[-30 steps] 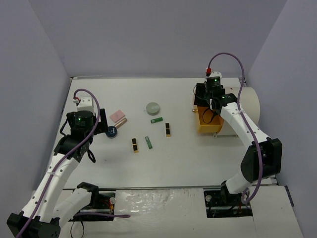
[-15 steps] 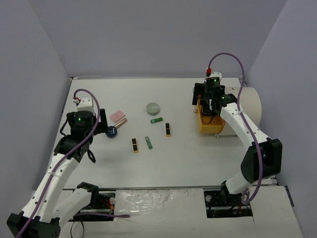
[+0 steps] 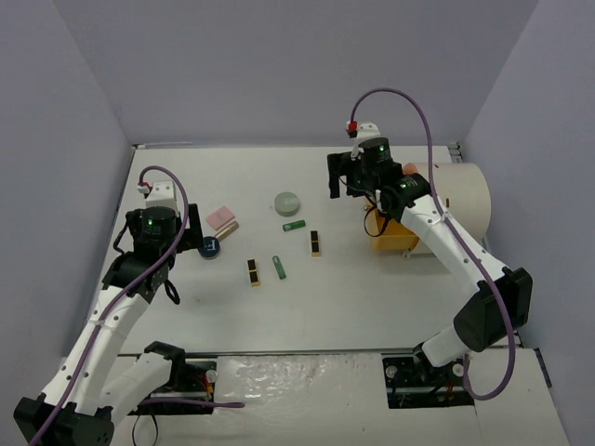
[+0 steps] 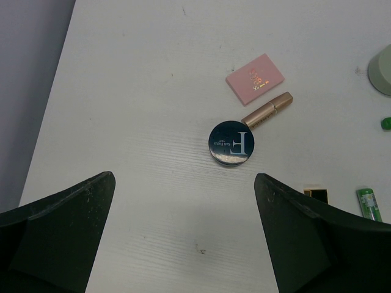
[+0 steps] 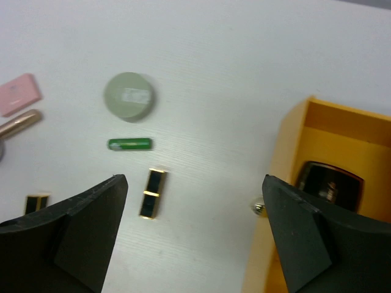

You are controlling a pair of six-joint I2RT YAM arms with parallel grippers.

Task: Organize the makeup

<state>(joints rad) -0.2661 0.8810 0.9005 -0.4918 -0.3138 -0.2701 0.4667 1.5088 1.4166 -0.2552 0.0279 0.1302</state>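
**Hidden or cut off.** In the right wrist view a black compact (image 5: 328,181) lies in the orange drawer (image 5: 290,152), and one finger covers its lower left part. The other finger half covers a black-gold lipstick (image 5: 36,203). In the left wrist view the frame cuts the green compact (image 4: 382,70) at 3 o'clock. The lettering on the pink palette (image 4: 255,79) is unreadable.

**Surroundings.** The blue compact (image 4: 231,143) lies ahead of the left gripper (image 4: 184,180), with the rose tube (image 4: 267,109) just beside it at 1 o'clock. The left gripper and the right gripper (image 5: 195,183) are both spread wide and grip nothing. A second lipstick (image 5: 152,193) and a green tube (image 5: 129,144) lie loose mid-table. The cream drum (image 3: 465,190) stands to the right of the drawer.

**Room.** The table (image 3: 353,297) is bare at 6 o'clock. Purple walls (image 3: 279,74) close it at 9, 12 and 3 o'clock.
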